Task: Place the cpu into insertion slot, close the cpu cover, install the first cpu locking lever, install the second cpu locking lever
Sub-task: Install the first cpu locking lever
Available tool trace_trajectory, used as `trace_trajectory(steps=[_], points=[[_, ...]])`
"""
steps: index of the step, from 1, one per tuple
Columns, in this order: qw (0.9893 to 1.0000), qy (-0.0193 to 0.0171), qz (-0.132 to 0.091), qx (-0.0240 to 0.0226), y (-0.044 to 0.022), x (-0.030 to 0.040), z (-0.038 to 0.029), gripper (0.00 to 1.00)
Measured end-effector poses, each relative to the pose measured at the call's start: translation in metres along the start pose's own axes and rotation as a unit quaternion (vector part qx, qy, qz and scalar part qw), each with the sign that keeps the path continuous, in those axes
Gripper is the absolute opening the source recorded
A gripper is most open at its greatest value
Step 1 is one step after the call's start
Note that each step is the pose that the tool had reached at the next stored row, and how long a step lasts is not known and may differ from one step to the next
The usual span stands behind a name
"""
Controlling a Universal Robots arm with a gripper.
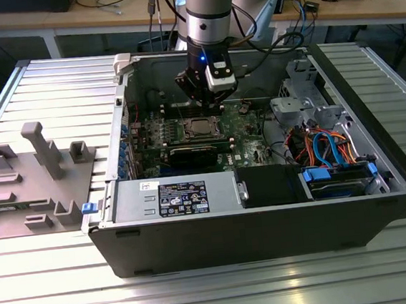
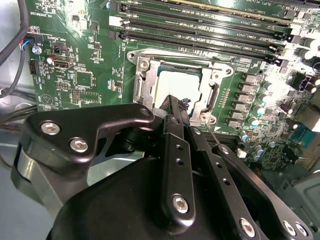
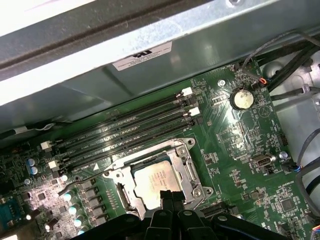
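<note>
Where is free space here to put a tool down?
Free: the ribbed metal table behind the grey fixture block, and its strip in front of the computer case. Crowded: the case interior, where the end effector hangs above the cpu.

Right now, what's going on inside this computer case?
A single robot arm reaches down into an open computer case, with its gripper just above the insertion slot on the green motherboard. The jaws look closed together, with nothing visibly between them. The cpu already sits in the slot, its silver-grey top showing through the window of the cpu cover, which lies down around it. Whether either locking lever is latched is hard to tell.
</note>
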State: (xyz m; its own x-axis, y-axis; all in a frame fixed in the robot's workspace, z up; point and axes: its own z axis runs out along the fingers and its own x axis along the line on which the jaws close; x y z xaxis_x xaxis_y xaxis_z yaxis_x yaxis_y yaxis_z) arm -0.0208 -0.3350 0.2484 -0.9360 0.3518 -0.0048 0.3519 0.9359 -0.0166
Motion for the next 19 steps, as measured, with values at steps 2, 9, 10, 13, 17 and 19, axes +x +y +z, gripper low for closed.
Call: trace_trajectory(steps=[2, 9, 10, 13, 17, 19], points=[[1.0, 0.0, -0.002, 0.0, 0.0, 0.0, 0.0, 0.11], [1.0, -0.0002, -0.009, 0.0, 0.0, 0.0, 0.0, 0.11], [1.0, -0.0002, -0.01, 0.0, 0.0, 0.0, 0.0, 0.11], [0.9999, -0.0002, -0.012, -0.0001, 0.0, 0.0, 0.0, 0.11], [0.9999, -0.0003, -0.016, -0.0001, 0.0, 0.0, 0.0, 0.11], [0.9998, -0.0003, -0.018, -0.0001, 0.0, 0.0, 0.0, 0.11]])
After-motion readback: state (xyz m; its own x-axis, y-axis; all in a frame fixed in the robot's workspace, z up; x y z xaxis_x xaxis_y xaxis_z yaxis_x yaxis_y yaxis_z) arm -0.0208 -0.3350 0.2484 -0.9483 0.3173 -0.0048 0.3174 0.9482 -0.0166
